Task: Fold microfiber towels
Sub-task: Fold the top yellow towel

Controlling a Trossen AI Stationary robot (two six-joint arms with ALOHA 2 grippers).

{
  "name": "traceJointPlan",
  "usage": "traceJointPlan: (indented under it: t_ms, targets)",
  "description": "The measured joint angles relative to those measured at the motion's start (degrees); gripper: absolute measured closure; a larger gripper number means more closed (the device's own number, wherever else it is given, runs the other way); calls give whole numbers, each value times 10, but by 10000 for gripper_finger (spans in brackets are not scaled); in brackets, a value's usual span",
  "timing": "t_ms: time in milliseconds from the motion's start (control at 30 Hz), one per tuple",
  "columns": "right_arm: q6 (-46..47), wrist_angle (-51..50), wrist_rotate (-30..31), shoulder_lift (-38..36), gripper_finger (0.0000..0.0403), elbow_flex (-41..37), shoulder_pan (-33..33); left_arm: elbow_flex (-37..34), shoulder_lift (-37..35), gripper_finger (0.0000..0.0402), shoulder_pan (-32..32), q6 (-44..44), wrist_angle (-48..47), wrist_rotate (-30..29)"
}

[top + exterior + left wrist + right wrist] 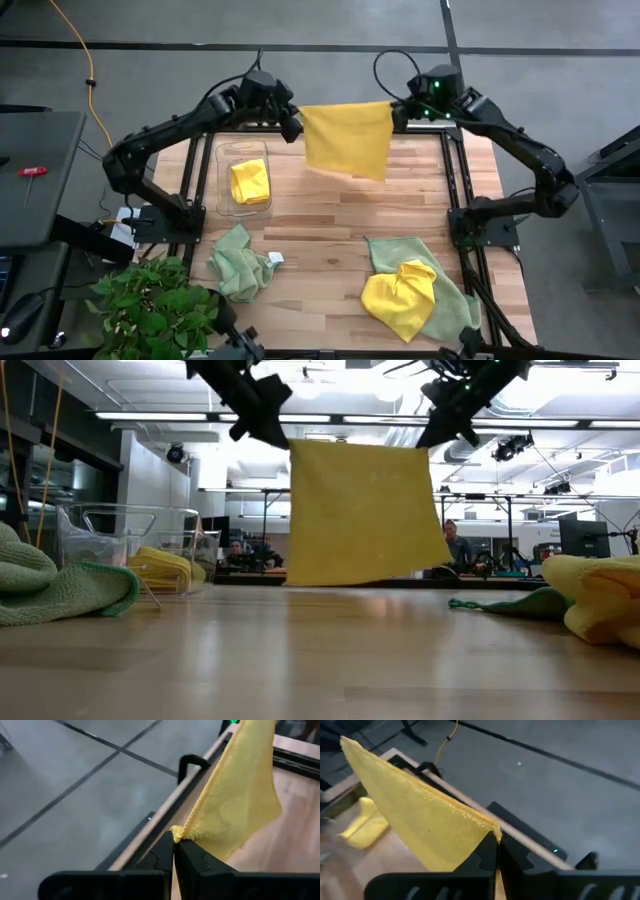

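A bright yellow towel (347, 138) hangs spread between my two grippers above the table's far edge; in the low view (362, 512) its lower edge is clear of the tabletop. My left gripper (296, 118) is shut on its upper left corner, my right gripper (397, 108) on its upper right corner. A folded yellow towel (250, 181) lies in a clear bin (228, 150). A crumpled sage green towel (240, 262) lies near left. Another yellow towel (400, 296) lies on a green one (452, 305) near right. My left gripper pinches the towel's upper left corner (178, 834) between its two fingertips; the cloth bunches there. The fingers come from the table's left. The towel hangs below, lifted clear. My right gripper pinches the towel's upper right corner (493, 832) between its two fingertips, coming from the table's right. The top edge runs taut across to the other gripper, and the towel hangs flat and clear of the table.
A leafy green plant (155, 305) stands at the near left corner. Bare wood (330, 225) lies in the table's middle under the hanging towel. Dark frame rails (462, 215) run along the table's sides. People show in the room behind.
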Motion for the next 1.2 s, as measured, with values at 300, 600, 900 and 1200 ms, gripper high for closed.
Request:
traceJointPlan:
  t_ms: [300,600,900,1200]
  targets:
    - [-101,-42,15,58,403,92,11,0,4,401,12,81,13,-32]
    - [-104,-125,66,58,403,36,97,-1,8,401,-65,84,-103,-58]
    - [-19,-145,68,58,403,-54,191,-53,7,401,-163,-45,-144,-49]
    - [132,-141,47,58,403,-150,302,-211,7,401,-264,-214,-79,-27]
